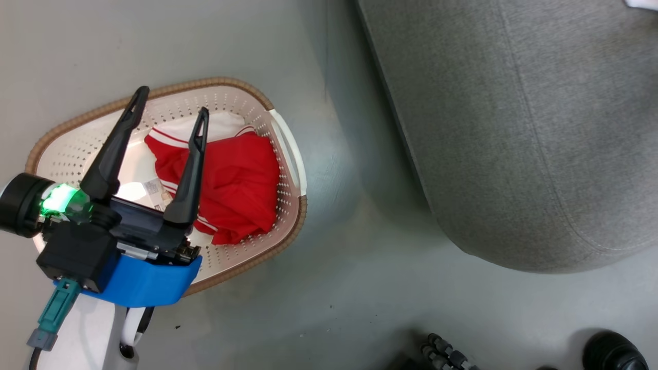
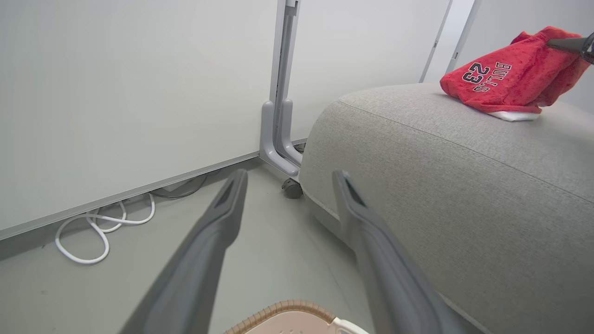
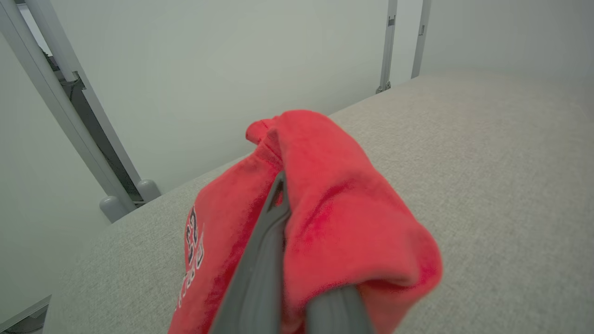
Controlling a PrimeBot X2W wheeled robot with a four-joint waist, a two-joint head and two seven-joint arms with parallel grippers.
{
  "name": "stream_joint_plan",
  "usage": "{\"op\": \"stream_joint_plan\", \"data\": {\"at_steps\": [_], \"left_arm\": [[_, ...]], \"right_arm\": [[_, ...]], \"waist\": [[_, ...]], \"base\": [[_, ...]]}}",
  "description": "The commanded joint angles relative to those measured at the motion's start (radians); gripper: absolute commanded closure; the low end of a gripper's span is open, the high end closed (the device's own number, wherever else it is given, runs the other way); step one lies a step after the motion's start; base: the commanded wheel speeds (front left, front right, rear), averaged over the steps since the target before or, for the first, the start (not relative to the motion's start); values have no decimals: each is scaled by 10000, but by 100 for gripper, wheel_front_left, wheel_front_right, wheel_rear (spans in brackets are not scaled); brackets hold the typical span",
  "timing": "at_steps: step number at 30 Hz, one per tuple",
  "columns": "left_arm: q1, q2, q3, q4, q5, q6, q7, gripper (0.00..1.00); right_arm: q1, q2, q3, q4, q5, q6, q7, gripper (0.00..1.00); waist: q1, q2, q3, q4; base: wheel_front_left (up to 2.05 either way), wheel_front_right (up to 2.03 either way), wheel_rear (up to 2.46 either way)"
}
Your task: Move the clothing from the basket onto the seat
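Note:
The cream basket (image 1: 288, 154) with a brown rim stands on the floor and holds a red garment with white stripes (image 1: 236, 185). My left gripper (image 1: 172, 103) hovers over the basket, open and holding nothing. In the left wrist view its fingers (image 2: 290, 177) point past the basket rim (image 2: 287, 308) toward the grey seat (image 2: 464, 185). A red "BULLS 23" garment (image 2: 506, 79) rests with its lower edge on the seat. My right gripper (image 3: 280, 190) is shut on that garment's (image 3: 334, 218) top, above the seat (image 3: 487, 162). One of its fingers (image 2: 568, 44) shows at the garment's upper right.
The seat (image 1: 540, 128) lies right of the basket across a strip of grey floor. White wall panels on a wheeled post (image 2: 278, 116) stand behind the seat. A white cable (image 2: 102, 227) loops on the floor. Dark gear (image 1: 447, 354) sits at the bottom edge.

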Motion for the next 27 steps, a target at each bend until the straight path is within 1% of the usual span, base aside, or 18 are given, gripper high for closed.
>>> {"op": "stream_joint_plan", "data": {"at_steps": [1,7,11,12,13,14,21,27], "left_arm": [[-149,60,84,-74,42,93,-15,0],[-148,82,25,35,-38,109,-88,0],[-238,77,-32,112,-108,98,-95,0],[-242,80,-32,133,-112,104,-99,0],[-243,90,-24,158,-116,116,-102,0],[-227,103,-18,178,-136,124,-109,0],[-318,45,-152,369,-213,120,-133,0],[-324,-185,-281,705,-327,119,-225,0]], "right_arm": [[118,91,-164,96,-54,1,-37,100],[255,519,-680,364,-521,1,-38,100],[429,767,-995,281,-965,1,-37,75],[466,806,-1091,278,-1087,1,-37,63],[489,867,-1222,356,-1154,1,-37,36],[478,920,-1313,448,-1248,1,-37,0],[242,1001,-1548,802,-1765,1,-38,0],[570,950,-1635,889,-2151,1,-38,0]], "waist": [[-2,1,213,151],[-2,1,183,259],[-2,1,26,321],[-2,1,-4,320],[-2,1,-35,308],[-2,1,-68,291],[-2,1,-329,287],[-2,1,-783,417]], "base": [[0,0,0],[0,0,0],[0,0,0],[0,0,0],[0,0,0],[0,0,0],[0,0,0],[0,0,0]]}}
